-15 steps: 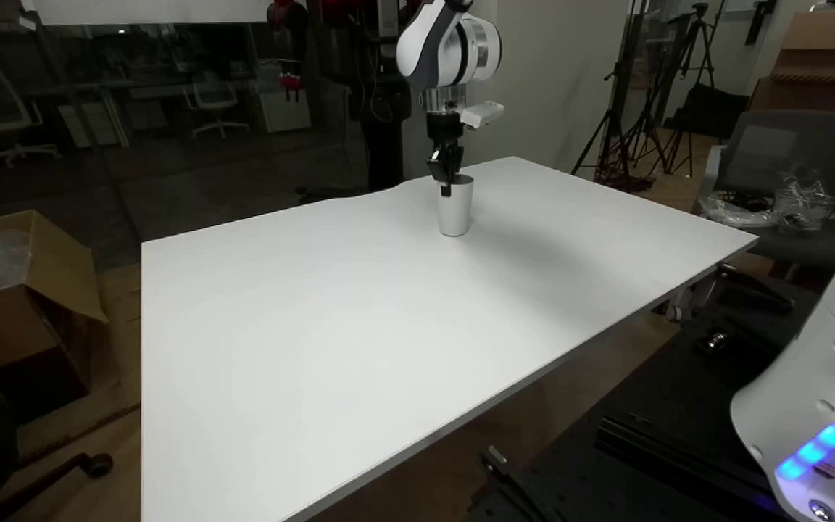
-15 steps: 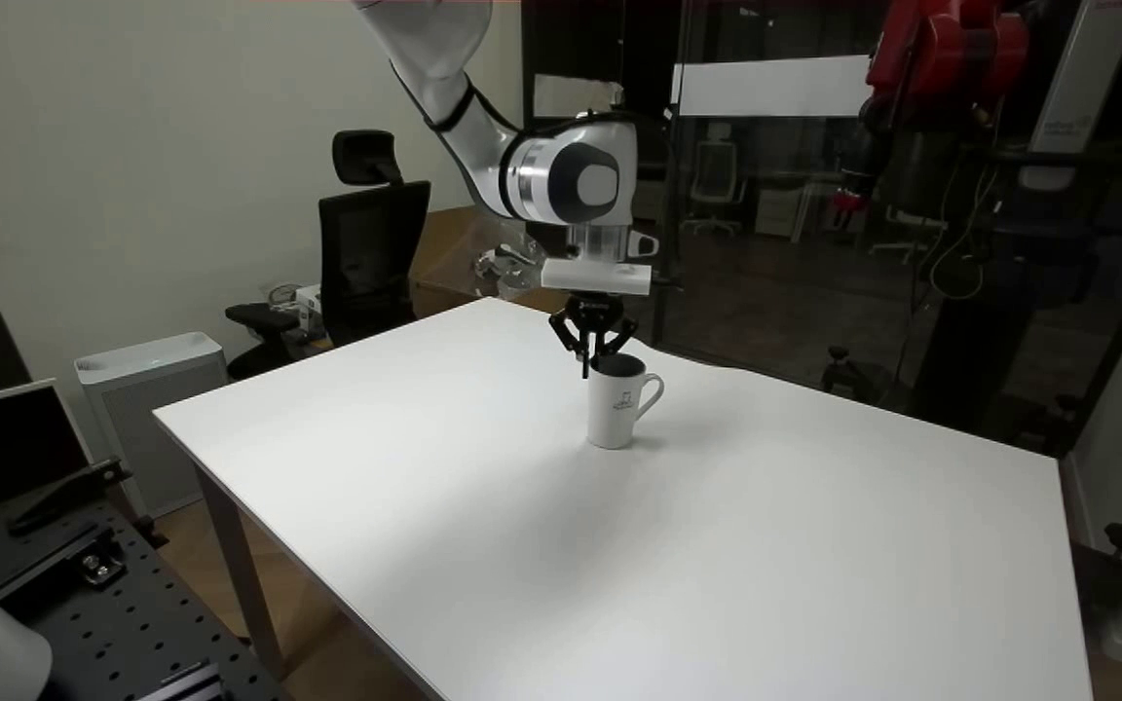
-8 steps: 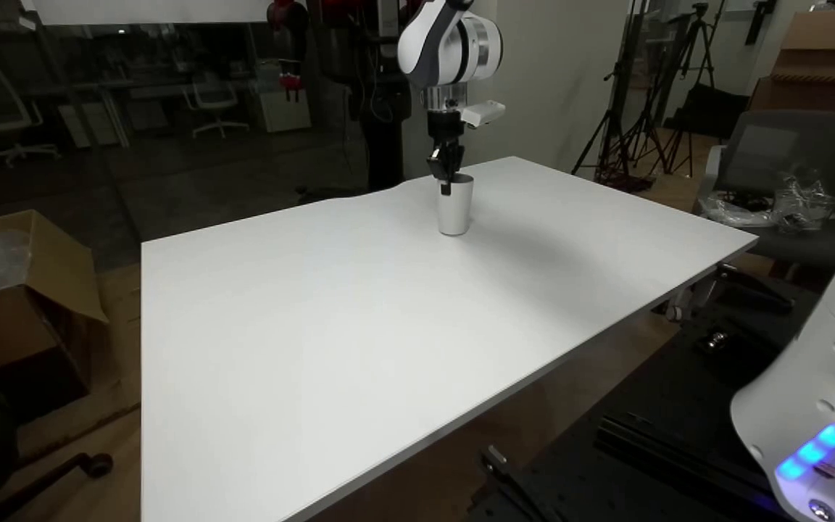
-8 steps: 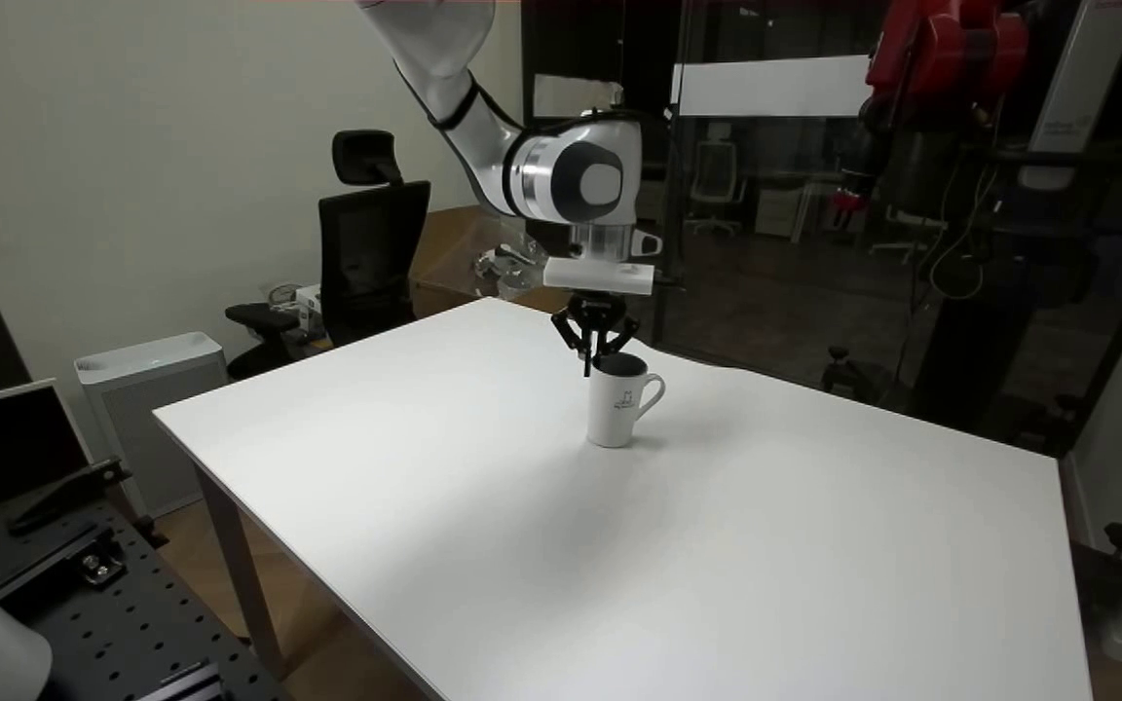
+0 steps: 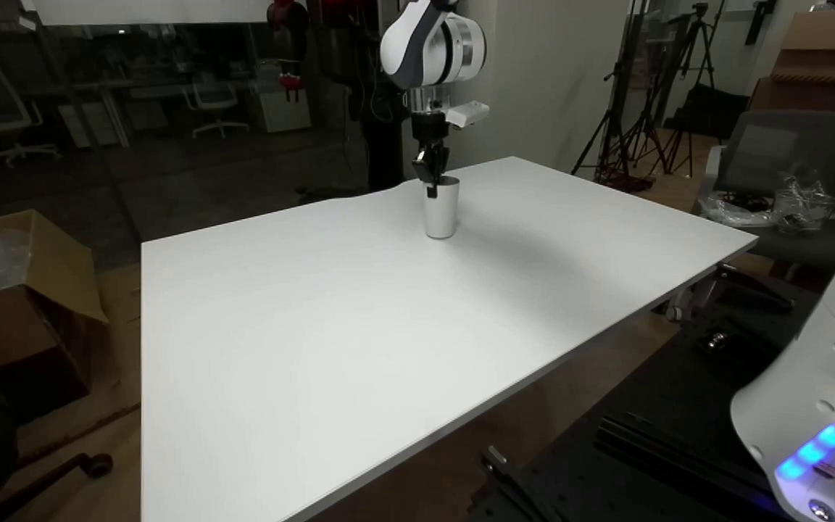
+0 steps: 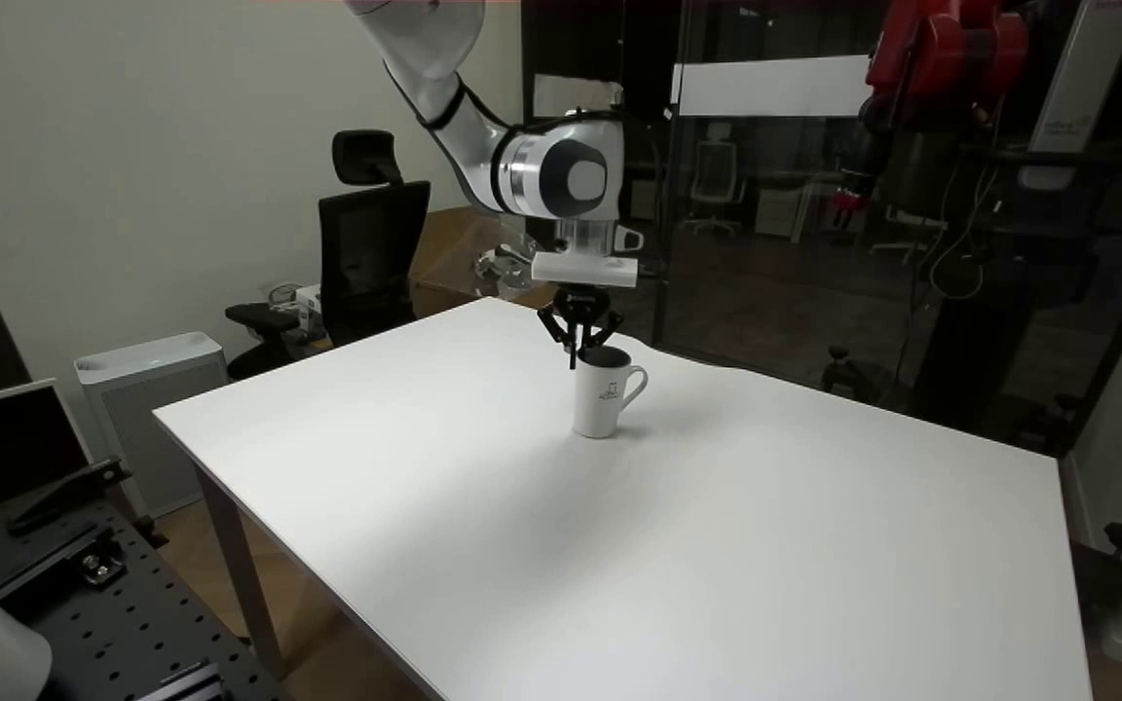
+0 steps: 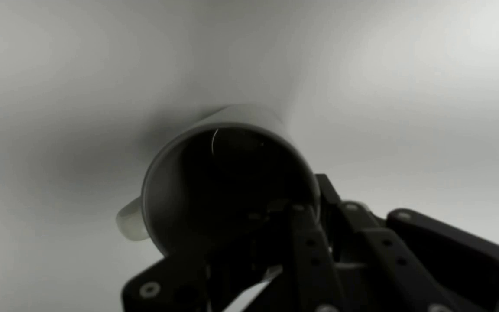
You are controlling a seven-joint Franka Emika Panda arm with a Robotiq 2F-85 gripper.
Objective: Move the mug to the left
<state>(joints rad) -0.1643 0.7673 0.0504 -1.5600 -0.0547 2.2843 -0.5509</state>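
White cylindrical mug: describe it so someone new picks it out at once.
Start at the big flat white table; above it, find the closed black jaws. They grip the top of a white cylindrical mug, dark inside. Its curved handle and small dark print set it apart from table and jaws.

In front of me, a white tabletop (image 5: 316, 326) with one curved edge carries an upright white mug (image 6: 598, 401).

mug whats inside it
One finger of the gripper sits inside the mug. The wrist view shows inner wall and some of the bottom; the rest is too dark or covered by the gripper.
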